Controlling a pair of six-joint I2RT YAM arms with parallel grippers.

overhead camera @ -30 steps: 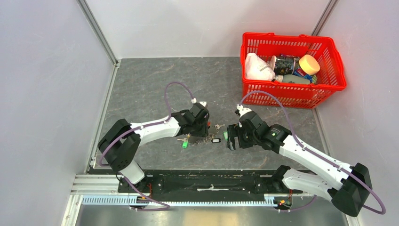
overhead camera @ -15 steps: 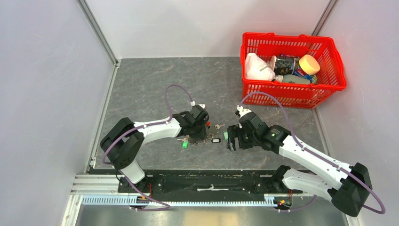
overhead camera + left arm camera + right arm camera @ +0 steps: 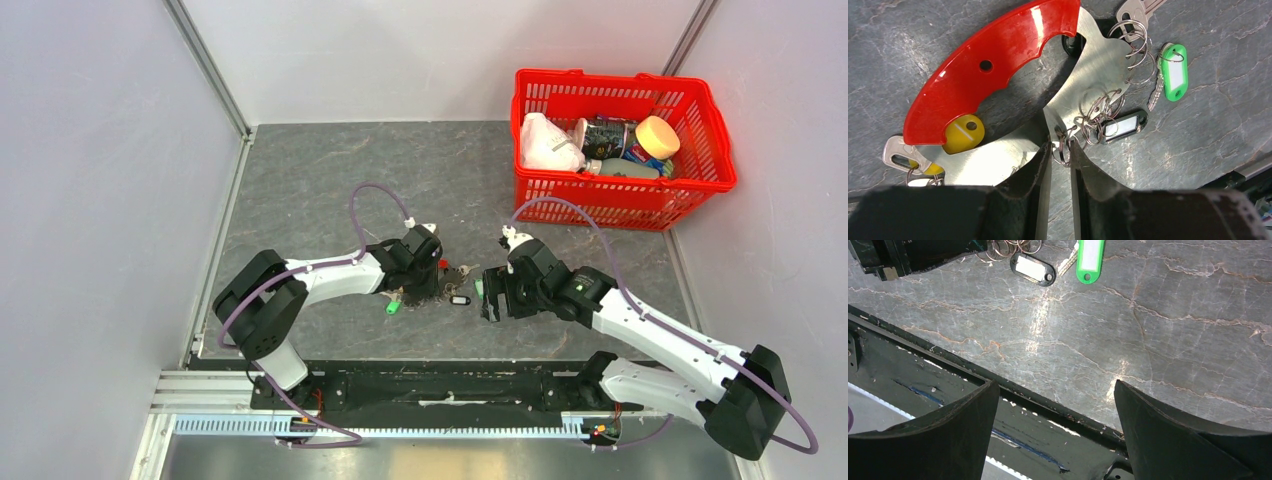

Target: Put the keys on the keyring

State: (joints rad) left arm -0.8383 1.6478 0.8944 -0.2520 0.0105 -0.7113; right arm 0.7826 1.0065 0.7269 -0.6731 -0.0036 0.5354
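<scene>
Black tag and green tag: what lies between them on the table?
A small silvery key lies between the black tag and the green tag, close beside the green one. Both wrist views show it.

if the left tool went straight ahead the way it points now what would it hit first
Probably the small split ring between the fingertips of the left tool; just beyond it lies the silvery part of the keyring. Depth is unclear from the wrist view.
</scene>
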